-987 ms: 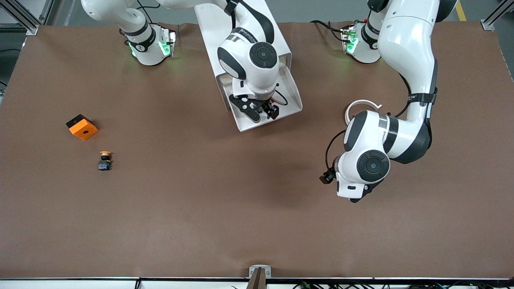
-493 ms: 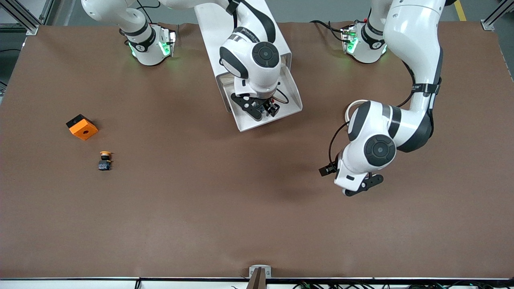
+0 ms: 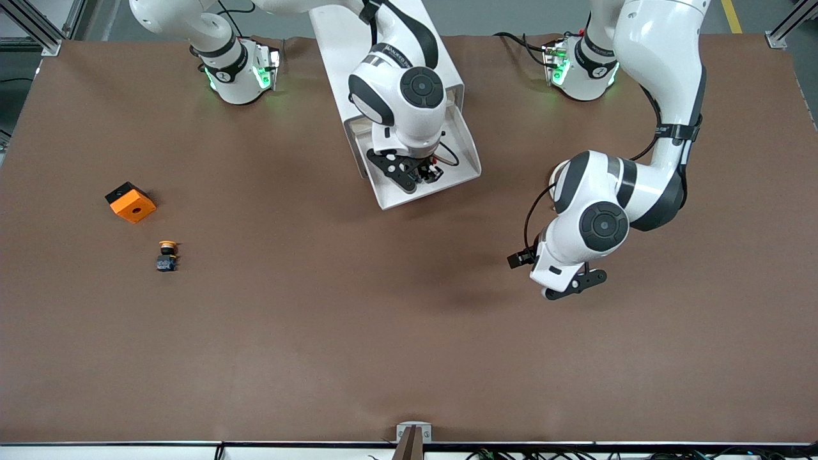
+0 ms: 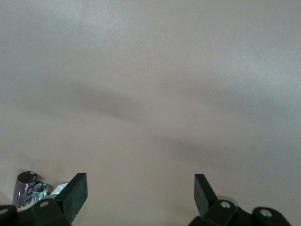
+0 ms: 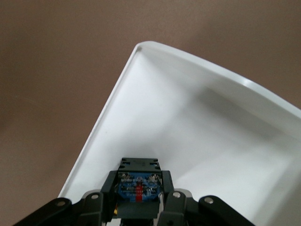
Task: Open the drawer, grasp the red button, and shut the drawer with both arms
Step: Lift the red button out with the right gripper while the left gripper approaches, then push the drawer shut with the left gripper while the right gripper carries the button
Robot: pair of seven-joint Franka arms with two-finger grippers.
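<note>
Clamping our right tool (image 3: 427, 175) on the button (image 5: 139, 186) inside the open drawer (image 3: 470, 163), we should lift straight up, clear of its walls; left tool (image 4: 140, 190) waits, fingers apart, over bare bench (image 3: 319, 332)

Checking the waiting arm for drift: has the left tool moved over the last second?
Yes. The left tool, open over bare table, has shifted toward the robots' bases, judged against its base.

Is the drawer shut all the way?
No, the drawer is pulled out of the cabinet, and the right gripper is inside it.
</note>
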